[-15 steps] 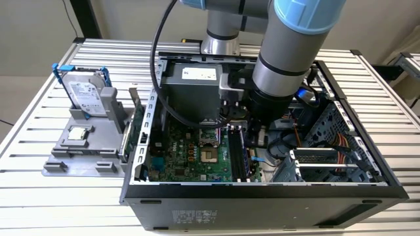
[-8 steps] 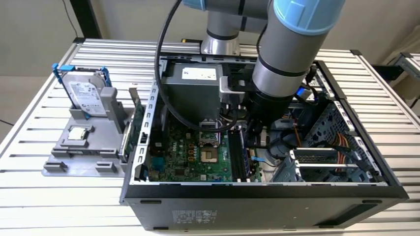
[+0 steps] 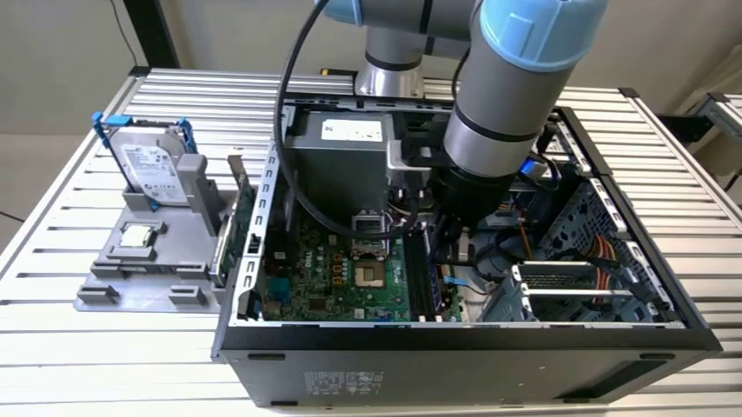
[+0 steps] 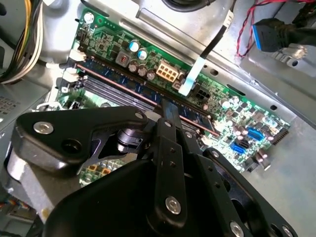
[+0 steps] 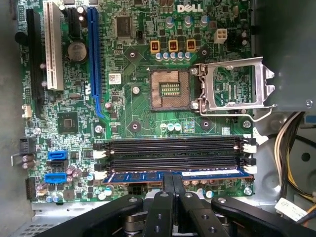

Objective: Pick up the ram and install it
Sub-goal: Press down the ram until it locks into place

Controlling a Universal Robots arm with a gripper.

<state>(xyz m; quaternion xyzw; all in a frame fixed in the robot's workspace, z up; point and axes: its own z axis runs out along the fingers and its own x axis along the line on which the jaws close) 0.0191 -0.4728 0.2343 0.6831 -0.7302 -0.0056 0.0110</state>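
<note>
The ram (image 5: 143,175) is a bluish stick lying along the memory slot closest to my gripper, on the green motherboard (image 5: 128,113) inside the open computer case (image 3: 464,334). My gripper (image 5: 175,181) comes down on the stick's middle, its black fingers (image 5: 168,185) pressed together on the stick's top edge. In the second wrist view the ram (image 4: 113,81) runs slantwise across the board with a fingertip (image 4: 169,111) on it. In the exterior view my gripper (image 3: 447,261) is deep in the case, at the board's edge towards that view's right.
Two empty black memory slots (image 5: 173,153) lie beside the ram. The CPU socket (image 5: 170,89) is bare with its metal latch (image 5: 232,86) swung open. Cables (image 4: 19,39) and the power supply (image 3: 347,148) crowd the case. A hard drive (image 3: 151,165) stands in a grey holder (image 3: 145,278).
</note>
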